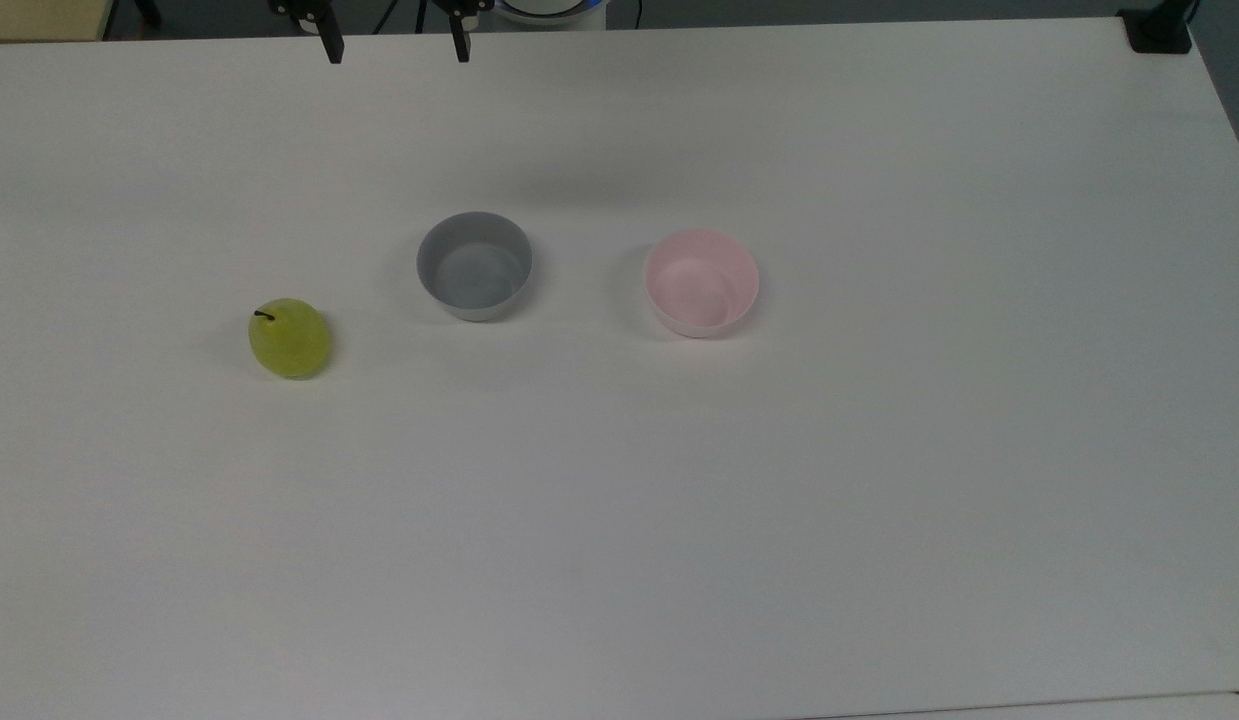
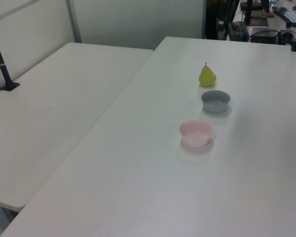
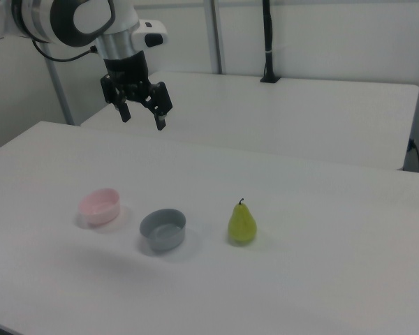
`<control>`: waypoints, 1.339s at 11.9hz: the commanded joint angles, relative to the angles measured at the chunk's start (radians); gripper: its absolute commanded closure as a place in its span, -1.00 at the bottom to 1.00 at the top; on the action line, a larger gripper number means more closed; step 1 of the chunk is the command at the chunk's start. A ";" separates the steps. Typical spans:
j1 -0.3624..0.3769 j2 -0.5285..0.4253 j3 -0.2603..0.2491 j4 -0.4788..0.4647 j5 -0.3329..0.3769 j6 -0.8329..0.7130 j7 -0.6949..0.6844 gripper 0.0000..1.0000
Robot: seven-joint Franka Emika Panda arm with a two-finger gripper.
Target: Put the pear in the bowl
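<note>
end effector [image 3: 142, 114]: jaws apart, empty, high above tabletop [image 1: 619, 520]
risk: pear [image 1: 290, 338] rolls if pinched off-centre
risk: grey bowl [image 1: 475, 265] mistaken for pink bowl [image 1: 702, 282]

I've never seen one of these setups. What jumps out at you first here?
A yellow-green pear stands upright on the white table, bright against it. Beside it sit a grey bowl and, further along the row, a pale pink bowl, both empty. Above them hangs the gripper, fingers open, holding nothing.
</note>
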 commanded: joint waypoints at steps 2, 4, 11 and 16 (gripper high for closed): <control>0.016 -0.023 -0.016 -0.022 -0.004 0.000 -0.013 -1.00; 0.016 -0.023 -0.016 -0.021 -0.004 -0.001 -0.013 -1.00; 0.016 -0.021 -0.016 -0.022 -0.004 0.000 -0.013 -1.00; -0.017 0.008 -0.015 -0.015 -0.016 0.002 -0.179 -1.00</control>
